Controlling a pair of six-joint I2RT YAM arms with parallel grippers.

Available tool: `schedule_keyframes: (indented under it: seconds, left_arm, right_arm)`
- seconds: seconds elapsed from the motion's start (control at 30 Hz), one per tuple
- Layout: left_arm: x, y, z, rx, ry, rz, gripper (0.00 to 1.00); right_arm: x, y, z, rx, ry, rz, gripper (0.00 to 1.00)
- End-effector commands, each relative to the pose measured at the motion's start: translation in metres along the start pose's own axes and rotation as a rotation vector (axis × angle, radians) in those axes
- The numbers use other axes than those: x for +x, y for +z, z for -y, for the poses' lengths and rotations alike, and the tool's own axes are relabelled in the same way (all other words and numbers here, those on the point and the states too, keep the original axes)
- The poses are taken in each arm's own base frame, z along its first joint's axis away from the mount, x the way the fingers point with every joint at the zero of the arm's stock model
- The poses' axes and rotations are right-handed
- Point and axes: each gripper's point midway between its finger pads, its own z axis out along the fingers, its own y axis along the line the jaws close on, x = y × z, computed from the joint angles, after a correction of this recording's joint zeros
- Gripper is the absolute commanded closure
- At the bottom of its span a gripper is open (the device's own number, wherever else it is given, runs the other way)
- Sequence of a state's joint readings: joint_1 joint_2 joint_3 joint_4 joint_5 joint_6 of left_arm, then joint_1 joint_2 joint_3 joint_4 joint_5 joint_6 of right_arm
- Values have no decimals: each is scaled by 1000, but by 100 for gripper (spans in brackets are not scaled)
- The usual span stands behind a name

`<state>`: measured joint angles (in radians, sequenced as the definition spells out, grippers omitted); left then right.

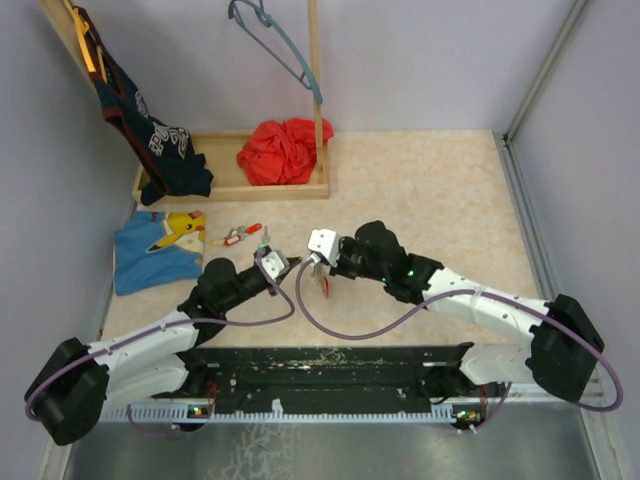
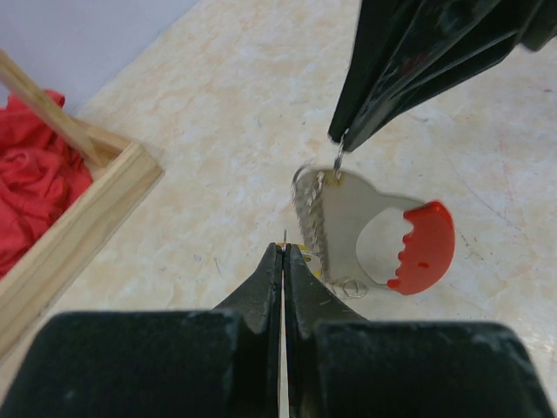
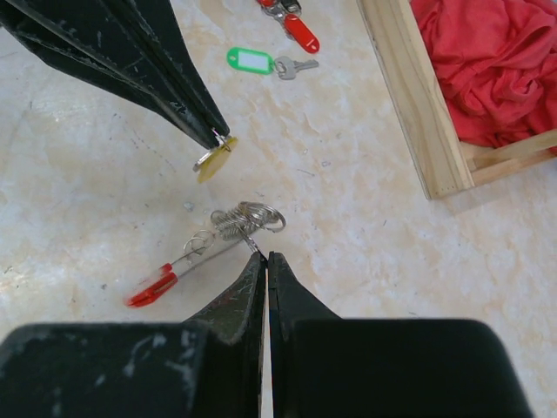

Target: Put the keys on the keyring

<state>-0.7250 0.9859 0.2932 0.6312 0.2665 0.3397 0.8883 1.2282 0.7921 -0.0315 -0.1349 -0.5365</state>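
Observation:
My right gripper [image 3: 265, 255] is shut on a wire ring of the keyring [image 3: 239, 218], a grey metal coil with a red loop [image 3: 152, 287], and holds it well above the table. My left gripper [image 2: 284, 248] is shut on a yellow-headed key [image 3: 215, 161], held a short way from the coil. The keyring also shows in the left wrist view [image 2: 418, 248], hanging from the right fingers [image 2: 383, 78]. In the top view both grippers, left [image 1: 278, 265] and right [image 1: 318, 268], meet at the table's middle. A green-tagged key [image 3: 250, 59] and a red key [image 3: 300, 35] lie on the table beyond.
A wooden tray [image 1: 230, 190] with a red cloth [image 1: 282, 150] stands at the back. A blue cloth with a yellow cartoon print [image 1: 160, 250] lies at the left. A dark shirt [image 1: 150, 140] and a hanger [image 1: 280, 45] hang behind.

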Motion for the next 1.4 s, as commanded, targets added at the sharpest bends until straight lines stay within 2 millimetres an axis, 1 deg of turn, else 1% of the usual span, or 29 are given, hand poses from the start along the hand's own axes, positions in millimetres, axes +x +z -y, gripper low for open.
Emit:
schedule_keyframes:
  seconds: [0.0,0.17,0.3,0.43,0.47,0.6,0.67,0.73,0.8,0.87,1.0,1.1,1.2,1.37]
  left_arm:
    - [11,-4,-16,-137,-110,-30,100]
    - [33,5,-11,-135,-194,-96,100]
    - [50,22,2,-74,-266,-142,100]
    - [60,41,16,-3,-322,-138,100]
    - [67,45,19,10,-333,-148,100]
    - [67,62,24,49,-349,-114,99]
    - [68,69,26,66,-352,-102,93]
    - [67,75,27,83,-353,-90,88]
    - [67,77,27,80,-359,-81,82]
    - [67,74,23,55,-357,-77,76]
    - [63,61,11,-6,-332,-78,64]
    - [53,47,3,-49,-309,-56,60]
    - [32,33,4,-32,-259,3,55]
    - [-8,20,18,81,-197,114,49]
  right_arm:
    - [-31,-18,16,85,23,106,100]
    - [-35,-32,15,99,50,132,100]
    - [-37,-44,15,114,67,154,100]
    - [-34,-52,14,128,79,162,100]
    - [-34,-53,13,131,82,161,100]
    - [-31,-56,12,133,93,163,100]
    - [-30,-56,10,128,97,165,100]
    - [-29,-55,9,126,97,163,100]
    - [-29,-54,8,121,98,159,100]
    - [-28,-53,7,113,98,154,100]
    - [-27,-49,4,97,100,150,100]
    - [-27,-46,3,85,101,150,100]
    - [-28,-43,2,78,103,154,100]
    - [-29,-36,0,62,113,158,100]
